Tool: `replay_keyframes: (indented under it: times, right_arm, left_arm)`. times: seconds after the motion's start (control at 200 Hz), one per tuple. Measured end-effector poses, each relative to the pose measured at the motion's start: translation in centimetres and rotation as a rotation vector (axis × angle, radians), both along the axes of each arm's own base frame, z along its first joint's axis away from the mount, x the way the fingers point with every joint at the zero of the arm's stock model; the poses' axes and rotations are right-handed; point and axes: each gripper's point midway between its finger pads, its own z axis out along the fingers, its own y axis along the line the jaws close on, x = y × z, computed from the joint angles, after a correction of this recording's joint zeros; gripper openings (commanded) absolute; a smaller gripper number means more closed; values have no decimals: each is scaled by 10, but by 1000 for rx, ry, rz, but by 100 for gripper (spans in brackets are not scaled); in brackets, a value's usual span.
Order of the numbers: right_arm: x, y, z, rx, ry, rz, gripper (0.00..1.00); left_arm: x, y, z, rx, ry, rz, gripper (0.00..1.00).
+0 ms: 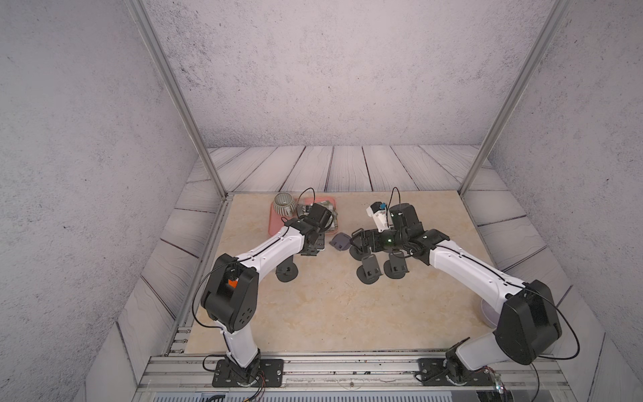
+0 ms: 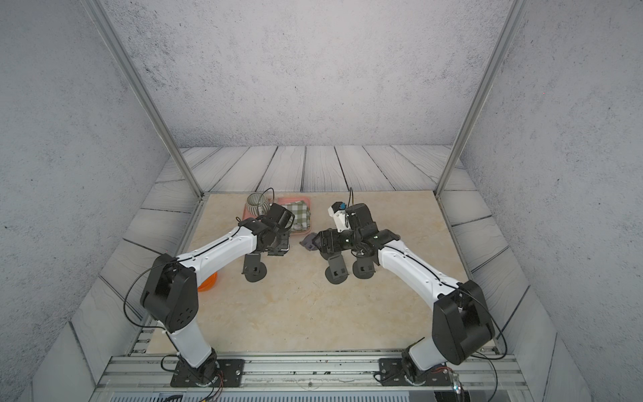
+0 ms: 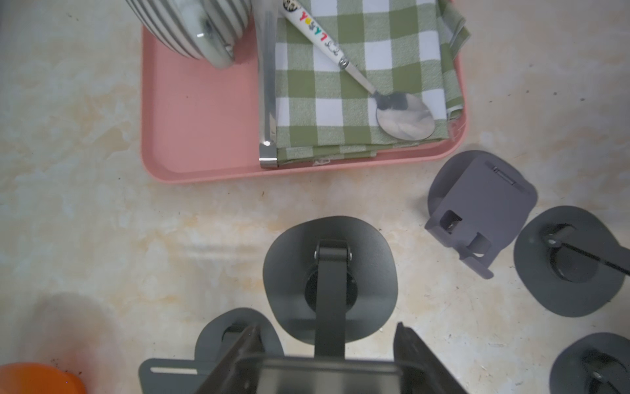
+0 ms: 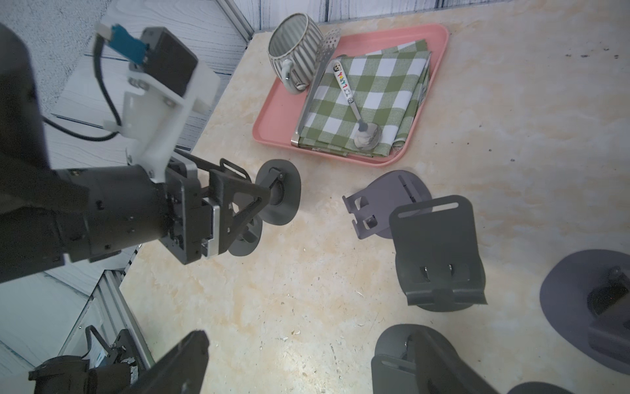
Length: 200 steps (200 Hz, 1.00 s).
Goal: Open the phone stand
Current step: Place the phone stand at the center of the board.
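The left claw (image 3: 327, 354) is clamping the back plate of a dark phone stand (image 3: 368, 273), one finger pressing on each side edge. The round base is hanging out in front on its hinge arm. In the left wrist view that base is overlapping another dark stand (image 3: 235, 337) sitting below it. So the held one looks to be riding just above the surface (image 1: 330, 313), near the front edge of the pink tray (image 3: 191, 136) (mug, checked cloth and spoon are lying in there, no part of this job). Gripping by the plate is making sense to me: it is leaving the base and hinge free to swing.

The right claw (image 1: 356, 240) is pointing across toward its partner, jaws spread wide and holding nothing. It is hovering just beside a purple-grey stand (image 1: 341, 241) that is lying folded flat on the surface. Two dark stands (image 1: 370, 269) are standing propped open close to the right arm, so this looks like one stand in a batch.

How far the held hinge is opened, I cannot tell from here. My guess is the empty claw is waiting while the left one is about to set the stand down and let go. The risk is the thin plate twisting between the fingers once the base is touching down.
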Motion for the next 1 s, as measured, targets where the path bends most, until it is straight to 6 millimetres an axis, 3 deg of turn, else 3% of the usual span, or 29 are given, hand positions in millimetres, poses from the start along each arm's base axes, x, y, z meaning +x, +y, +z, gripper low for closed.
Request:
replay_keyframes:
  times: [0.33,0.681,0.756,0.916,1.001]
  right_arm:
    - [-1,-1,-2,-7,5,-1,97]
    - [-2,-2,-3,-11,10,-1,97]
    - [-2,-2,-3,-13,9,0,97]
    - [-2,-2,-4,-18,9,0,97]
    - [-2,-3,-4,-20,10,-1,97]
  left_arm:
    - [3,10,-32,-27,117,34,47]
    - [8,8,-49,-37,205,27,57]
    - [8,7,-52,-40,216,25,66]
    - [7,6,-56,-47,234,15,100]
    - [9,7,-56,-55,230,27,98]
